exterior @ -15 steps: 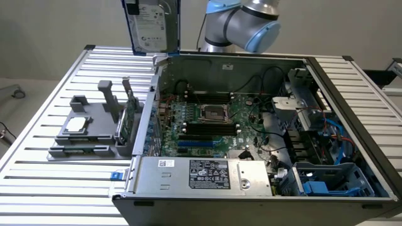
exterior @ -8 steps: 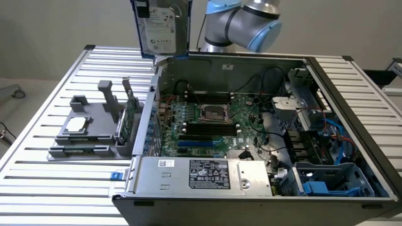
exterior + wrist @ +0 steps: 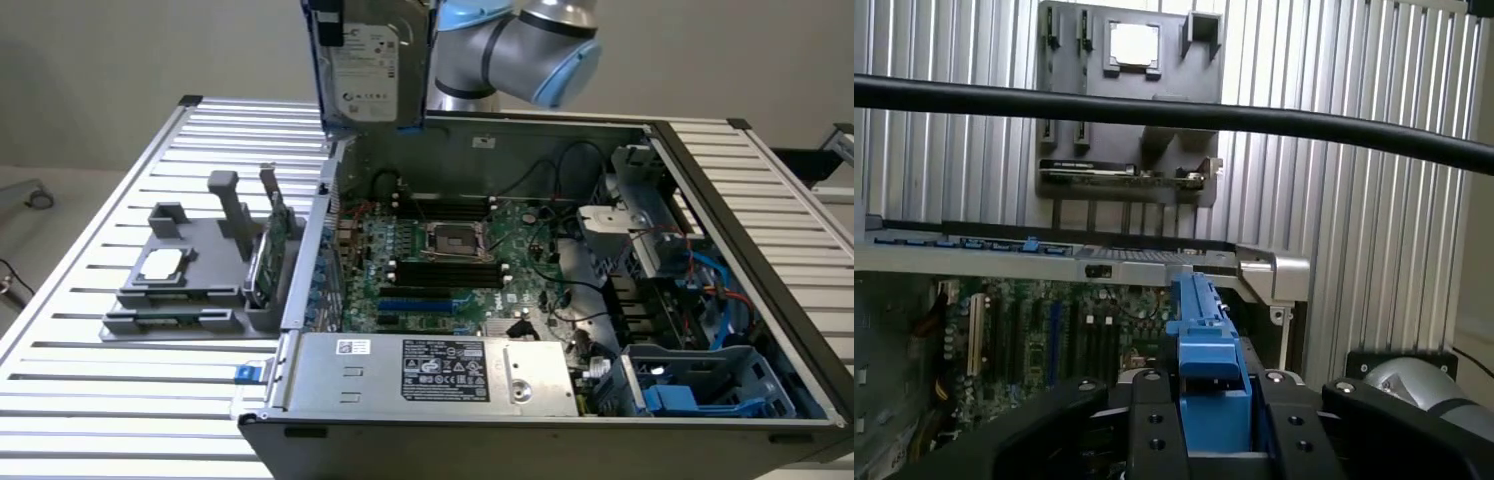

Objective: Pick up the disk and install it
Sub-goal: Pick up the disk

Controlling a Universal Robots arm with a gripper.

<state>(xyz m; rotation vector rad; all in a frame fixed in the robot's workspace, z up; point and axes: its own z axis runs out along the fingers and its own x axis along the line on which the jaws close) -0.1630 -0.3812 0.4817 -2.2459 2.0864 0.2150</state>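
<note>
The disk [image 3: 367, 62], a silver-grey hard drive with a white label in a blue carrier, hangs upright high above the back corner of the open computer case [image 3: 467, 132], on the exterior view's left. The grey-and-blue arm [image 3: 523, 40] reaches in just beside it. In the wrist view my gripper [image 3: 1214, 405] is shut on the disk: the blue carrier edge [image 3: 1206, 350] stands between the two black fingers [image 3: 1152, 425], above the case's side wall and the motherboard.
A grey holder [image 3: 187, 285] on the slatted table carries a small silver chip [image 3: 163, 262] and an upright green circuit card [image 3: 276, 250]. Inside the case are the motherboard [image 3: 454, 250], a power supply [image 3: 427, 370] and a blue drive bay [image 3: 707, 385]. A black cable [image 3: 1174, 115] crosses the wrist view.
</note>
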